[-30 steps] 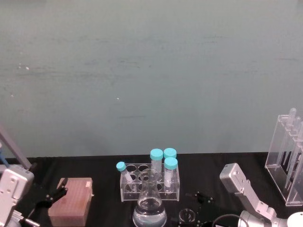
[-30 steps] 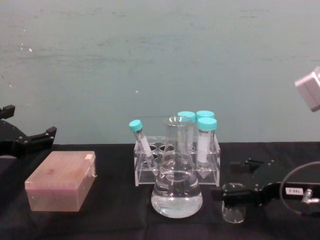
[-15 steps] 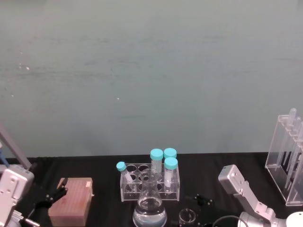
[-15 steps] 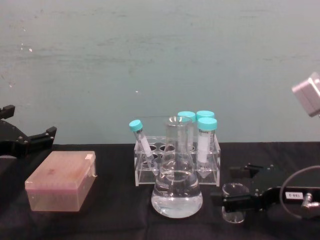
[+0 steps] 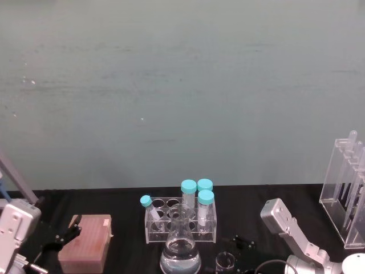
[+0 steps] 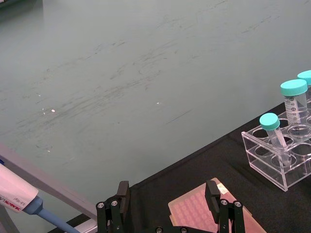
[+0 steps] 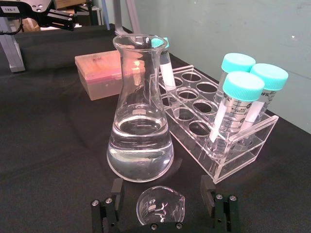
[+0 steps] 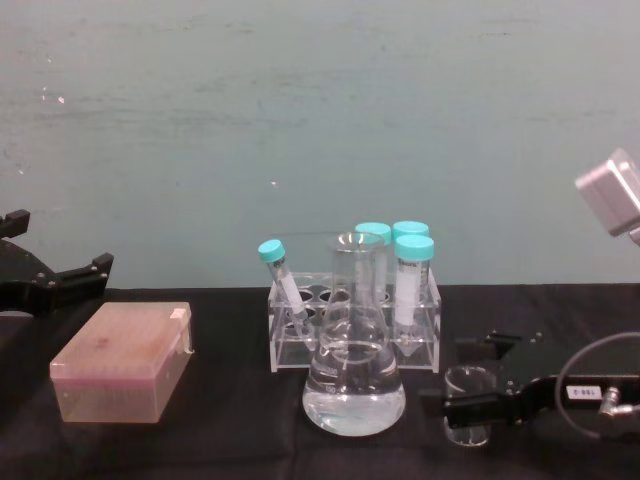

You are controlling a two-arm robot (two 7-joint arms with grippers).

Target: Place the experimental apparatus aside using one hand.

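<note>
On the black bench, the tall rack stands far right, the flask centre front. The beaker sits just right of the flask, between the spread fingers of the right gripper. The left gripper, also spread, hovers near the pink box.

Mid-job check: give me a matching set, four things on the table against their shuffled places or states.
1. conical flask
2. small beaker
3. pink box
4. tall tube rack

a. at the robot's far right
b. between the open fingers of the right hand
c. holds clear liquid, in front of the capped-tube rack
d. on the robot's left, near the open left hand

Pairs: 1-c, 2-b, 3-d, 4-a
</note>
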